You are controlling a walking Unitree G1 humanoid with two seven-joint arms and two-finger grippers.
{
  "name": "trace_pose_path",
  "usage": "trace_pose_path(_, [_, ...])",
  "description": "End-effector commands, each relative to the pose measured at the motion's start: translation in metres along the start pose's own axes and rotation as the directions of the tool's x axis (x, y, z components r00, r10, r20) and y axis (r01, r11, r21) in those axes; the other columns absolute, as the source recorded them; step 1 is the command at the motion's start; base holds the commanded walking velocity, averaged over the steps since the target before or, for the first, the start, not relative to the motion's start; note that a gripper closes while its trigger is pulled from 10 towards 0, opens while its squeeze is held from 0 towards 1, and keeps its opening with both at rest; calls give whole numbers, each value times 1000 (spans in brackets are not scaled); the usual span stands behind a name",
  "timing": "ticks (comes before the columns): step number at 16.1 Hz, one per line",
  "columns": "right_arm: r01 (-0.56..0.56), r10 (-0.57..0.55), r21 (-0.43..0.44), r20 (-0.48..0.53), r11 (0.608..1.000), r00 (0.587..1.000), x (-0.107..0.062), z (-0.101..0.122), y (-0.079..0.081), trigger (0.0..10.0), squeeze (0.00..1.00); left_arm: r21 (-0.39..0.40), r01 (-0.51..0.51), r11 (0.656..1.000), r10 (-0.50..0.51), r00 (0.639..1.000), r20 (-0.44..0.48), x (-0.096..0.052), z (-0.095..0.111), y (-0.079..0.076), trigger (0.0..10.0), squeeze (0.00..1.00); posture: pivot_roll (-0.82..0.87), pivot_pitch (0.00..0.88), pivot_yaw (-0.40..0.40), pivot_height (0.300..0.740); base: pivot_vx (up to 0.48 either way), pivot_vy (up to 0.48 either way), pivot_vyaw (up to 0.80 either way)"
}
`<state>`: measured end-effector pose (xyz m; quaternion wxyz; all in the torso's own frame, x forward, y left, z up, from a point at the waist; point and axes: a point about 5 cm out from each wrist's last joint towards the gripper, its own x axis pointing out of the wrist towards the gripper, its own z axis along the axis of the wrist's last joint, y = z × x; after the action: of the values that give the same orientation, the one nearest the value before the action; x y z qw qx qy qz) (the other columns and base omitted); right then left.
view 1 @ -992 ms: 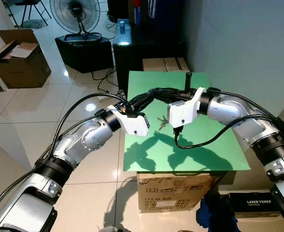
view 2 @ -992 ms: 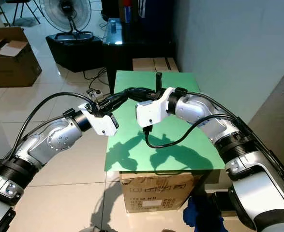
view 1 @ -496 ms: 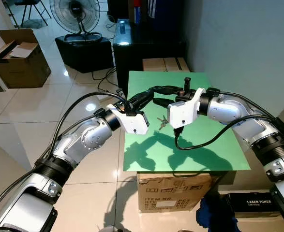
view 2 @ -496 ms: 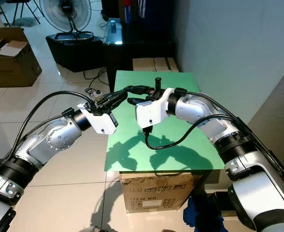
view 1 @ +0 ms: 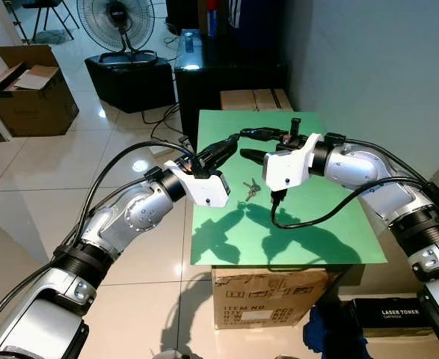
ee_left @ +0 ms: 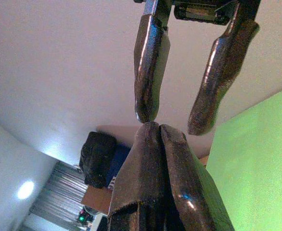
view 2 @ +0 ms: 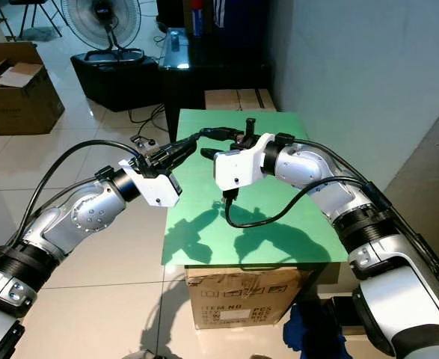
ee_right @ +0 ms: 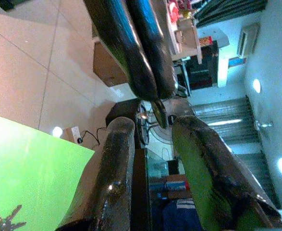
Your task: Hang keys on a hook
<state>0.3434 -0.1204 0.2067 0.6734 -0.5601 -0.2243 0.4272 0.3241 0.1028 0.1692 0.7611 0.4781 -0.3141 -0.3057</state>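
Both arms are stretched out over the green table (view 1: 294, 239), their tips meeting nose to nose above its far left part. The left gripper (view 1: 232, 142) reaches in from the left, its two black fingers pressed together with a small thin thing between them; the left wrist view shows them closed into one dark wedge. The right gripper (view 1: 253, 144) comes in from the right and points back at it, its fingers spread apart and holding nothing. In the right wrist view the closed tips of the left one sit just in front of that gap.

The keys (view 1: 250, 189) lie flat on the table, below the two grippers and a little toward the robot, free of both. They also show as a small bunch on the green surface in the right wrist view (ee_right: 4, 222).

A short black post (view 1: 295, 126) stands upright on top of the right wrist.

The table sits on a cardboard box (view 1: 268, 295). Beyond it are a dark cabinet (view 1: 219, 78), a floor fan (view 1: 119, 19) and an open carton (view 1: 28, 90) on the tiled floor (view 1: 69, 168).
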Motion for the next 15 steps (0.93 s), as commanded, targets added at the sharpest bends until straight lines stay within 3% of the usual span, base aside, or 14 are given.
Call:
trace_pose_path(1, [40, -39, 18, -10, 999, 999, -4, -3, -5, 10000, 0, 12, -17, 1000, 17, 1000, 26, 4, 4, 9, 0, 0, -130, 0, 42, 740, 0, 0, 0])
trace_pose_path(2, [41, -40, 18, -12, 999, 999, -5, -3, -5, 10000, 0, 12, -17, 1000, 17, 1000, 27, 4, 4, 9, 1529, 0, -130, 0, 42, 740, 0, 0, 0])
trace_pose_path(3, [45, -45, 20, -15, 999, 999, -5, -3, -5, 10000, 0, 14, -19, 1000, 18, 999, 26, 4, 4, 9, 4863, 0, -130, 0, 42, 740, 0, 0, 0])
trace_pose_path(4, [51, -51, 22, -15, 998, 999, -5, -3, -5, 10000, 0, 18, -23, 1000, 22, 999, 25, 4, 4, 9, 10000, 0, -130, 0, 39, 740, 0, 0, 0])
trace_pose_path(8, [93, -91, 36, -41, 995, 995, -12, -7, -7, 10000, 0, 10, -25, 1000, 25, 1000, 11, 2, 3, 8, 9843, 0, -122, 0, 26, 740, 0, 0, 0])
trace_pose_path(9, [164, -157, 77, -95, 983, 983, -24, -16, -11, 10000, 0, -30, -42, 999, 41, 999, -23, 0, -2, 8, 9020, 0, -120, 0, 24, 740, 0, 0, 0])
trace_pose_path(10, [184, -174, 89, -109, 979, 979, -27, -18, -12, 10000, 0, -38, -50, 998, 49, 998, -29, -1, -2, 8, 3569, 0, -119, 0, 17, 740, 0, 0, 0])
trace_pose_path(11, [271, -249, 144, -155, 952, 956, -39, -24, -13, 10000, 0, -62, -75, 995, 72, 996, -50, -3, -5, 10, 0, 0, -117, 0, 13, 740, 0, 0, 0])
trace_pose_path(13, [421, -369, 238, -231, 875, 900, -58, -29, -10, 10000, 0, -110, -125, 986, 116, 990, -85, -4, -9, 15, 0, 0, -120, 0, 16, 740, 0, 0, 0])
trace_pose_path(15, [567, -476, 400, -310, 720, 823, -68, -24, 6, 10000, 0, -256, -217, 942, 173, 968, -183, -10, -20, 18, 0, 0, -131, 0, 36, 740, 0, 0, 0])
